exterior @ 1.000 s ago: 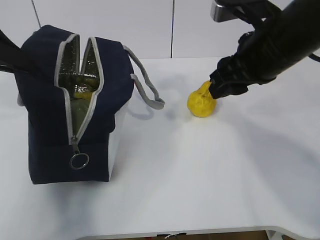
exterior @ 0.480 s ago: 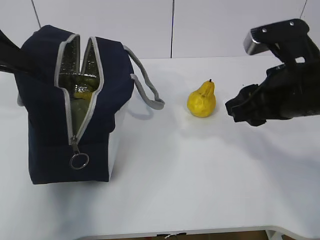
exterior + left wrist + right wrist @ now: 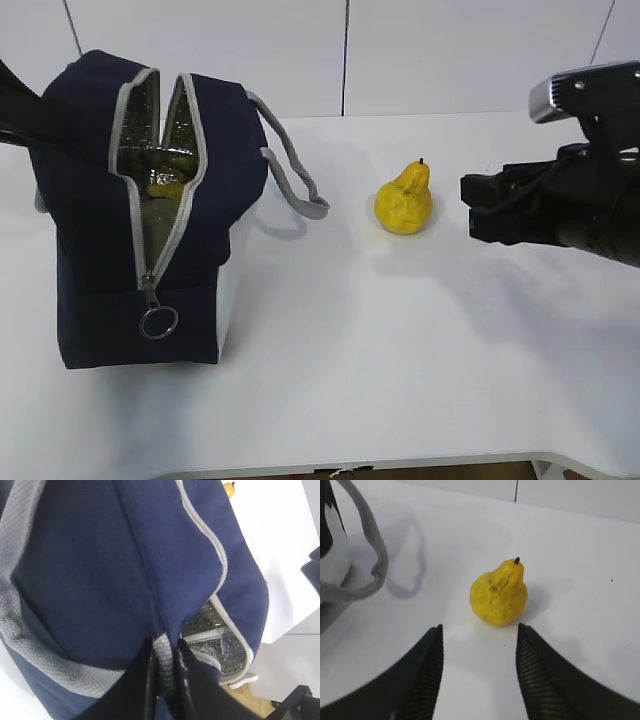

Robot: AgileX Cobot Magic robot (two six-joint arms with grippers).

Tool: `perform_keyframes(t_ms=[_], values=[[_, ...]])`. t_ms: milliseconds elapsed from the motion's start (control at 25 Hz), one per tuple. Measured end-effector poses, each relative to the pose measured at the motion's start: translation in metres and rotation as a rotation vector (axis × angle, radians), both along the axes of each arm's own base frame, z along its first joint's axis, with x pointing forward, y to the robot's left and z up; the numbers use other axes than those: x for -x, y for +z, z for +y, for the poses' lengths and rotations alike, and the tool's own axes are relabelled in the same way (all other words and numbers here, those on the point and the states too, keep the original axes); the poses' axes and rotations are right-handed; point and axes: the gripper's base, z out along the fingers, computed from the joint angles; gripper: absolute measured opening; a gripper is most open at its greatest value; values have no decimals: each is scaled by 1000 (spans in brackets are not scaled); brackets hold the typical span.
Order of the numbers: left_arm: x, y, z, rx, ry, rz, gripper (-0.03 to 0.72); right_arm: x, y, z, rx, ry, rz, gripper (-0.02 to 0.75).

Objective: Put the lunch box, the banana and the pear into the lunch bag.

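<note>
Navy fabric forms the bag [image 3: 140, 220], which stands on the left of the white table [image 3: 400, 360] with its grey zipper [image 3: 165, 230] open down the near face and silver lining showing inside; a ring pull [image 3: 159, 322] hangs at the zipper's lower end. A yellow shape lies inside the opening, too dim to name. One grey handle [image 3: 295, 180] sticks out in the air above the table on the bag's right. The left gripper [image 3: 165, 680], seen in the wrist view, is pressed together, pinching the other grey strap [image 3: 164, 667] at the bag's top. The pear [image 3: 404, 198] stands upright on the table, well apart from the bag. The right gripper [image 3: 479, 665] hangs just beside the pear, jaws spread and empty, not touching it.
</note>
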Motion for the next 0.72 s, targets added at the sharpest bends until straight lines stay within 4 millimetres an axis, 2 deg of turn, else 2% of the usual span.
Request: perform_keyframes(t_ms=[200, 440, 720], values=[[0, 0, 0, 0, 0, 0, 11, -7, -3, 1, -78, -41, -35, 400], [0, 0, 0, 0, 0, 0, 11, -21, -27, 5, -75, -60, -23, 400], [0, 0, 0, 0, 0, 0, 11, -38, -48, 8, -86, -83, -117, 400]])
